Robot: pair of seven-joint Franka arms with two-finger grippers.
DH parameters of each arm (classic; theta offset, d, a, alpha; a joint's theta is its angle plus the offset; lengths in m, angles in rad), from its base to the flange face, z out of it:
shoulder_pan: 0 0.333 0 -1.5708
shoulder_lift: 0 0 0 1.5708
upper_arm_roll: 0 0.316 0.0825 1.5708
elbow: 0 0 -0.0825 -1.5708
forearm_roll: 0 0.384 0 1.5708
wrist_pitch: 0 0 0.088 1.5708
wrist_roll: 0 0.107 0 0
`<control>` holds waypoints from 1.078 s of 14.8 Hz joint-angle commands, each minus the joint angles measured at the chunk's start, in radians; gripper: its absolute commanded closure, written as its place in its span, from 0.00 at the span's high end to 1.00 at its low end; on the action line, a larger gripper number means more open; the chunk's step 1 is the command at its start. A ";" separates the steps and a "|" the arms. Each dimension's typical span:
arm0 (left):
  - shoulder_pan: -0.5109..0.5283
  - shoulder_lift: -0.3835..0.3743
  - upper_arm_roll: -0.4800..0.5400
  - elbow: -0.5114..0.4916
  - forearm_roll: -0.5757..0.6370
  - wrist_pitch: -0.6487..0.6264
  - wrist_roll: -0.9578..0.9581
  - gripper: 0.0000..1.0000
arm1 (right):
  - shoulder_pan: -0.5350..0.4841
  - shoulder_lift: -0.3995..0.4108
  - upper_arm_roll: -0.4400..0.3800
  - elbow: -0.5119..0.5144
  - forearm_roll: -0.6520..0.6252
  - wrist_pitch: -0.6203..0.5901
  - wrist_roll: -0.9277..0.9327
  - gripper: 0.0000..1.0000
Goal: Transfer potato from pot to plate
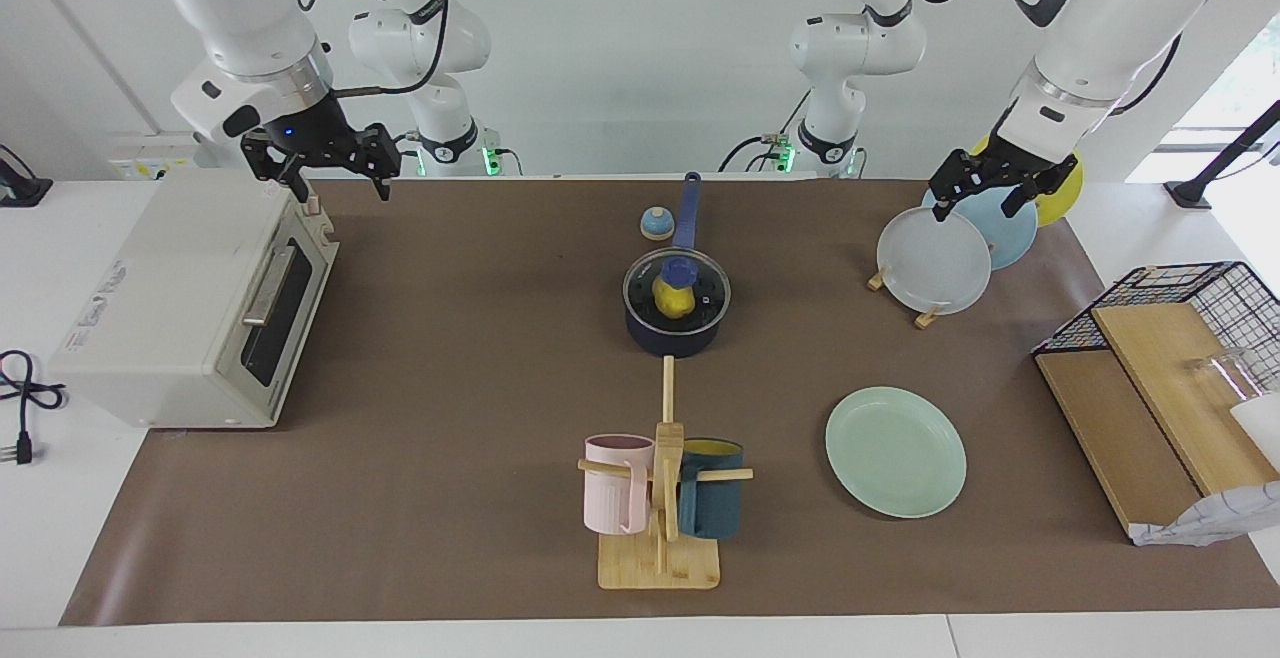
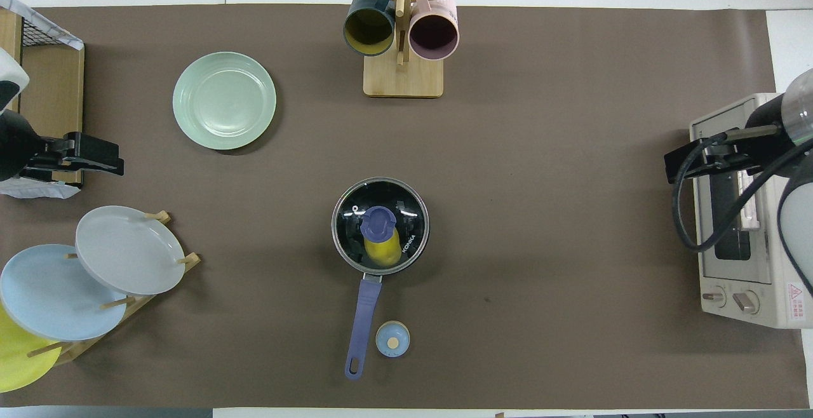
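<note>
Potato (image 1: 674, 300): inside the pot (image 1: 672, 332) at mid-table, under its glass lid (image 1: 677, 290). Plate (image 1: 895, 451): empty, farther from the robots than the pot, toward the left arm's end. Right gripper (image 1: 336, 183): jaws apart, holding nothing, raised over bare table between the toaster oven (image 1: 190, 303) and the pot, well apart from the pot. Left gripper (image 1: 985, 195): jaws apart, holding nothing, over the table beside the plate rack (image 1: 925, 316), well apart from the pot.

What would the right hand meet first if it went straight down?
Probably the table: the open right hand hangs over its top edge nearest the robots, though depth is unclear, so it might just miss it.
</note>
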 commanded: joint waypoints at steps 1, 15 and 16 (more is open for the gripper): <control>0.007 -0.021 0.000 -0.021 -0.003 0.011 0.012 1.00 | -0.011 -0.016 0.091 -0.023 0.024 0.026 0.008 1.00; 0.007 -0.021 0.000 -0.021 -0.003 0.009 0.012 1.00 | 0.391 0.322 0.311 0.023 -0.157 0.410 0.596 1.00; 0.007 -0.021 0.000 -0.022 -0.003 0.011 0.012 1.00 | 0.400 0.341 0.312 0.002 -0.188 0.437 0.599 1.00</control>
